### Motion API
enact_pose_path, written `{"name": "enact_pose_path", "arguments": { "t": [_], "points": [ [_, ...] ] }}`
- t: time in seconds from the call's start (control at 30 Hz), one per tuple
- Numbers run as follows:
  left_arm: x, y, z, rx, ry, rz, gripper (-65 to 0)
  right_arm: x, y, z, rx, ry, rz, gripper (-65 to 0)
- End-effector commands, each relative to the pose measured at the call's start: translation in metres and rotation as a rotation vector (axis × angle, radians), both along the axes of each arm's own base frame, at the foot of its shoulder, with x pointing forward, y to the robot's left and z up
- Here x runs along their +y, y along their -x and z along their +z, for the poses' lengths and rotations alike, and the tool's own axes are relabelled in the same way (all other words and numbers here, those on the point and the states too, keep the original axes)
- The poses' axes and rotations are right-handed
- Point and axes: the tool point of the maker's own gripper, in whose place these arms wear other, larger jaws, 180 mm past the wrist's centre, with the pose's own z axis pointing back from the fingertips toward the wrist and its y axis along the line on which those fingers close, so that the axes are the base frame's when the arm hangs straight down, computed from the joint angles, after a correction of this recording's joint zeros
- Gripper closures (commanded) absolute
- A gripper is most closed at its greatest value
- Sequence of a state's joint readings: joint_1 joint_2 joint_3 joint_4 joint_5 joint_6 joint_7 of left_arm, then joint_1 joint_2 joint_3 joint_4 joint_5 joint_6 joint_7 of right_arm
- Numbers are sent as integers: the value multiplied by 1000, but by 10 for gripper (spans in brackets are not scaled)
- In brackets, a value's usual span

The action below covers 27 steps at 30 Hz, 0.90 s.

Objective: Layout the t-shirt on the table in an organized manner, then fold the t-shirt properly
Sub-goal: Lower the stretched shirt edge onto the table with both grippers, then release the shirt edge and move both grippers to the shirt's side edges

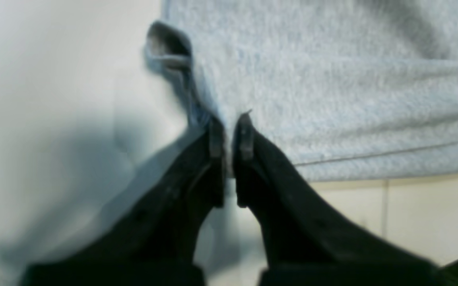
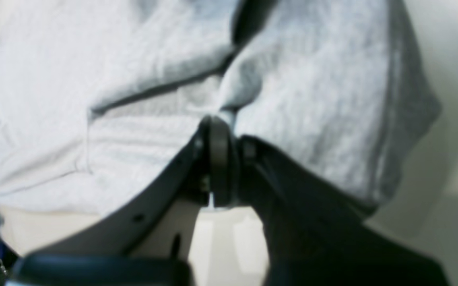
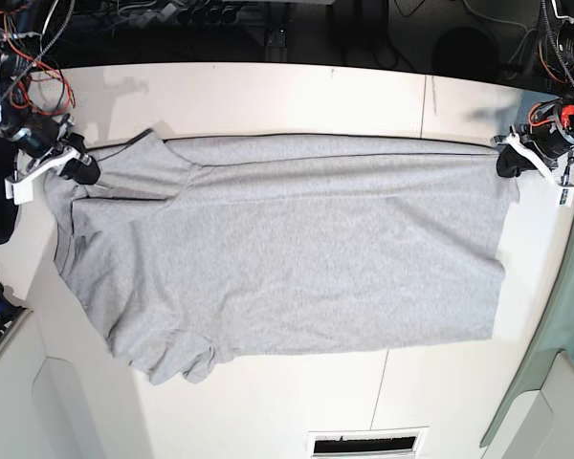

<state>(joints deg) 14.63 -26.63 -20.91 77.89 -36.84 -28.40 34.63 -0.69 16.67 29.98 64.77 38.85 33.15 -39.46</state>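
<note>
A: What setting is shown?

B: A white table [image 3: 268,91] with a thin dark seam is seen from above, with cabling along the far edge. The grey t-shirt [image 3: 287,249] is spread across it, stretched lengthwise between the two arms, its far edge drawn nearly straight.

A: How are the grippers shown?

B: The left gripper [image 1: 229,133] is clenched on a hemmed corner of the cloth, a small loop of fabric standing beside the fingertips. The right gripper [image 2: 223,131] is likewise pinched shut on a bunched fold near the sleeve end, creases radiating from the pinch. In the base view they sit at opposite ends, the left gripper [image 3: 510,163] at that view's right and the right gripper [image 3: 77,169] at its left.

A: How may the garment be expected to handle?

B: It is judged light, soft and limp; it will sag and wrinkle wherever unsupported. Hold is best taken at stitched edges, such as hem corners and shoulder seams, where doubled cloth is less likely to slip.
</note>
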Motion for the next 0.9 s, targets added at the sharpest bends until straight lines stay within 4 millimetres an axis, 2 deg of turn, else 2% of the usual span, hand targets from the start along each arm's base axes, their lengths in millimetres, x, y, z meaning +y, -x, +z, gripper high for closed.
{"name": "enact_pose_path", "arguments": {
  "t": [0.0,0.27,0.53,0.57,0.6,0.63,0.7,0.73,0.8,0.87],
  "points": [
    [12,-3,15,-30,-51,1,0,-17,-6,16,-49,35,-9,0],
    [13,32,23,-4,-110,-25,0,-21,40,20,-8,101,49,0],
    [9,47,16,51,-106,-35,0,-22,58,13,31,105,48,0],
    [9,48,15,54,-105,-35,0,-22,59,13,33,106,48,-20],
    [9,48,15,54,-104,-35,0,-22,59,13,34,106,48,-83],
    [8,48,15,53,-102,-34,-21,-22,59,12,35,108,49,-149],
    [8,48,14,53,-99,-33,-103,-23,59,12,35,109,49,-251],
    [8,48,14,54,-100,-33,-148,-23,59,12,34,109,49,-278],
    [9,48,15,54,-101,-30,-219,-27,59,14,29,112,35,-283],
    [15,48,18,46,-108,-14,-237,-37,57,20,15,123,7,-283]
  ]
}}
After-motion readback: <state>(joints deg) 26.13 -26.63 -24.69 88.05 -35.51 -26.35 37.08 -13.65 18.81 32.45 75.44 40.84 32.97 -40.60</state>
